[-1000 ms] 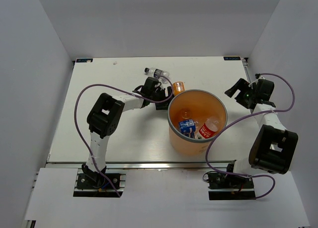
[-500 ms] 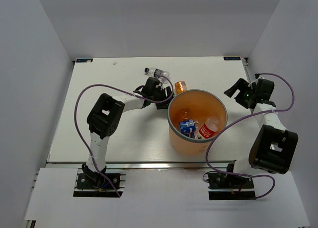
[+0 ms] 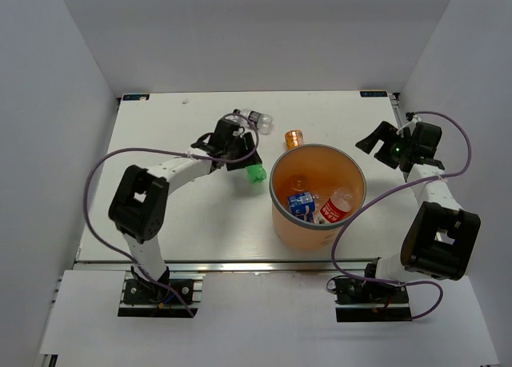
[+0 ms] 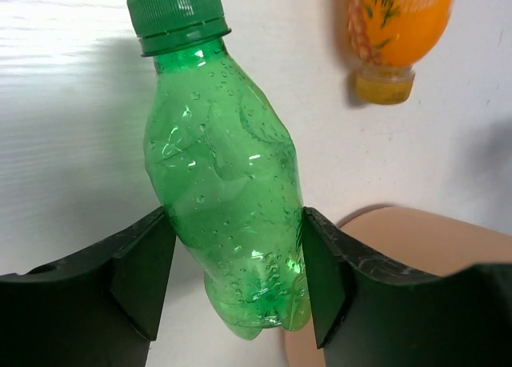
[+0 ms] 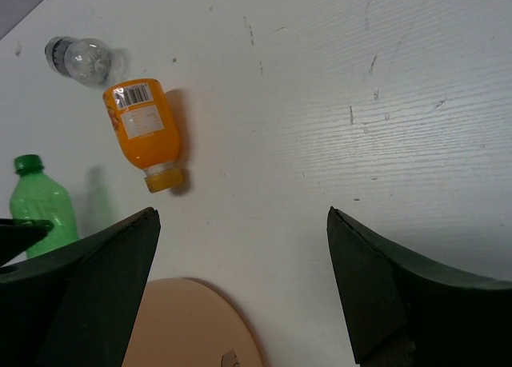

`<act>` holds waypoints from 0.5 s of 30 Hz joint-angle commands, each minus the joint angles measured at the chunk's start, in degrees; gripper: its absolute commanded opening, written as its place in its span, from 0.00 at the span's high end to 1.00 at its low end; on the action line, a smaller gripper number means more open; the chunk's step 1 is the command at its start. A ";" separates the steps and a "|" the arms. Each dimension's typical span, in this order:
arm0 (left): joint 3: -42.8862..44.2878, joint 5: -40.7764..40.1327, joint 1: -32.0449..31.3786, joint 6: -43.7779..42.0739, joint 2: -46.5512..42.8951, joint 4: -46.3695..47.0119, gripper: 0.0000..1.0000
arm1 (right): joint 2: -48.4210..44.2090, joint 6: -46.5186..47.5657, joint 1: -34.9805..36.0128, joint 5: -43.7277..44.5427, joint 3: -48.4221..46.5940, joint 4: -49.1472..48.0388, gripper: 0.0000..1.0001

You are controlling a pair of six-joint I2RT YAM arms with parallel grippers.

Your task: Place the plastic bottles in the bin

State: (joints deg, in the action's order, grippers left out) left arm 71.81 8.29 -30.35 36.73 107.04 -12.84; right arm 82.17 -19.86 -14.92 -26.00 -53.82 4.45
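My left gripper [image 3: 242, 159] is shut on a green bottle [image 3: 255, 173] and holds it just left of the orange bin [image 3: 277, 209]. In the left wrist view the fingers clamp the lower body of the green bottle [image 4: 224, 175], cap pointing away, gripper [image 4: 232, 279]. An orange bottle [image 3: 294, 137] lies behind the bin and a clear bottle [image 3: 256, 119] lies farther back. The bin holds a blue-labelled bottle [image 3: 301, 202] and a red-labelled bottle [image 3: 336, 207]. My right gripper [image 3: 370, 140] is open and empty, right of the bin.
The right wrist view shows its gripper [image 5: 240, 223] above bare table, with the orange bottle [image 5: 144, 131], clear bottle [image 5: 80, 57], green bottle [image 5: 40, 207] and bin rim [image 5: 192, 327]. The orange bottle [image 4: 394, 31] and bin [image 4: 400, 247] show in the left wrist view.
My left gripper has drawn back to the left from beside the orange bottle, now holding the green bottle clear of the bin's side. My right gripper shifted slightly up and left.
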 commanded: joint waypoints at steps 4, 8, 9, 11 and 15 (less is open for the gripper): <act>-2.20 -7.50 2.05 -1.66 -17.10 -3.33 0.90 | -1.66 -0.35 0.15 -3.79 -4.09 -3.83 0.11; -1.24 -7.42 1.96 -3.50 -24.59 -3.51 0.89 | -1.49 -0.62 0.15 -5.99 -5.06 -3.83 0.11; -0.97 -7.24 1.96 -3.86 -26.08 -3.33 0.87 | -1.66 -0.71 0.15 -5.91 -5.06 -3.75 0.11; -0.19 -2.79 1.70 -4.91 -30.29 -1.23 0.84 | -2.27 -0.10 0.15 -5.29 -5.15 -3.83 0.11; 1.49 -4.34 -3.21 -6.22 -35.14 0.88 0.76 | -3.59 2.80 0.15 -3.89 -6.11 -1.91 0.11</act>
State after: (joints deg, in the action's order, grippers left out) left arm 70.63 3.40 -29.98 32.95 75.81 -14.41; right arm 81.45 -19.75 -14.87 -30.00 -56.75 2.79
